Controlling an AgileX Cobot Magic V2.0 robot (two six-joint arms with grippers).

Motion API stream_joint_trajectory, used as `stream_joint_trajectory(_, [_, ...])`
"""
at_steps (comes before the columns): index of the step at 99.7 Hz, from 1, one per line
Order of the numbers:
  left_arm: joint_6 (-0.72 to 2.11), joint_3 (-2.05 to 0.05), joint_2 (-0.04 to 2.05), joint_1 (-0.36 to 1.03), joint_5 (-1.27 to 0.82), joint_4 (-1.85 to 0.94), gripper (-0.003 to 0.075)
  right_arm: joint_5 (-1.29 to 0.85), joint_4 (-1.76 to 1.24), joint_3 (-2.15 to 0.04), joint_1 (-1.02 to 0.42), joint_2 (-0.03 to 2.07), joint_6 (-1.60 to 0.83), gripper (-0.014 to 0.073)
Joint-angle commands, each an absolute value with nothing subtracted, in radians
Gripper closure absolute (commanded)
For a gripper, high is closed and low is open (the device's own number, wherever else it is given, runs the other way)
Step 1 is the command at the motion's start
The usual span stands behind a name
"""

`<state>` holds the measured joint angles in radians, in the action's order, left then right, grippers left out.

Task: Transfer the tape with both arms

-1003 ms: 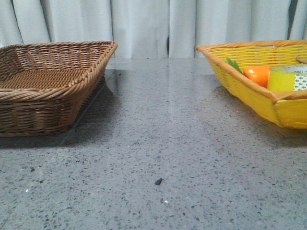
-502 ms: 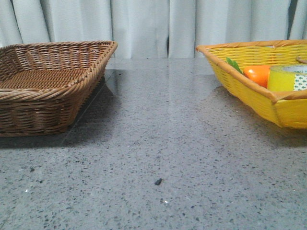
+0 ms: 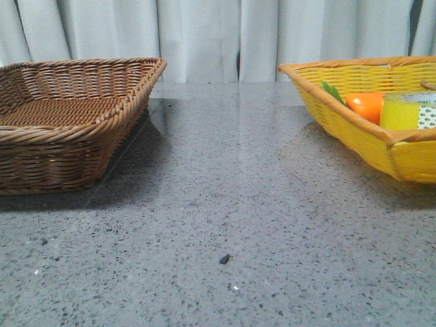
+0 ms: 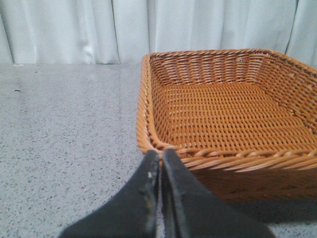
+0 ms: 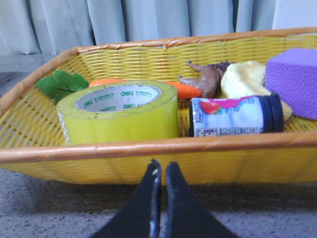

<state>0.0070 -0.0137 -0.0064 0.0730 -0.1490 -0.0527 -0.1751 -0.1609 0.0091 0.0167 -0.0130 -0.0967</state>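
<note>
Neither gripper appeared in the front view; only the grey speckled table (image 3: 231,204) showed, with a brown wicker basket (image 3: 68,129) at left and a yellow basket (image 3: 354,122) at right. The tape (image 3: 407,112) lay inside the yellow basket near its front rim, just beside an orange carrot (image 3: 366,105) with green leaves. In the left wrist view, the left gripper (image 4: 160,161) had its black fingers pressed together, holding nothing, tips just short of the brown basket's near rim; no tape in this view. In the right wrist view, the right gripper (image 5: 161,171) was likewise closed and empty, fingers nearly touching, poised outside the yellow basket (image 5: 148,146) before its front rim. The tape (image 5: 119,111) lay flat, hole upward, just beyond that rim and slightly to one side of the fingertips, apart from them. Beside the tape lay a small labelled bottle (image 5: 237,115) on its side; behind it the carrot (image 5: 185,90), a brown figure (image 5: 205,78), a pale yellow item (image 5: 247,79) and a purple block (image 5: 294,79).
</note>
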Motion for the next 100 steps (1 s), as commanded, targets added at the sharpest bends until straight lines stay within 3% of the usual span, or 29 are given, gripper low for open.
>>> stream_joint_trajectory(1, [0.000, -0.082, 0.011, 0.071, -0.082, -0.068, 0.0741, -0.117, -0.207, -0.040, 0.022, -0.023, -0.104, 0.0659])
stream_joint_trajectory(36, [-0.005, -0.249, 0.214, 0.071, -0.044, -0.068, 0.0741, -0.215, -0.238, -0.243, 0.022, 0.149, -0.104, 0.0659])
stream_joint_trajectory(72, [0.000, -0.275, 0.297, 0.071, -0.016, -0.068, 0.0741, -0.392, -0.238, -0.539, 0.020, 0.522, -0.106, 0.0650])
stream_joint_trajectory(81, [0.000, -0.275, 0.297, 0.071, -0.009, -0.068, 0.0741, -0.448, -0.238, -0.623, 0.020, 0.627, -0.106, 0.0591])
stream_joint_trajectory(100, [0.000, -0.275, 0.297, 0.071, -0.009, -0.068, 0.0741, -0.545, -0.238, -0.763, -0.004, 0.817, -0.153, 0.0373])
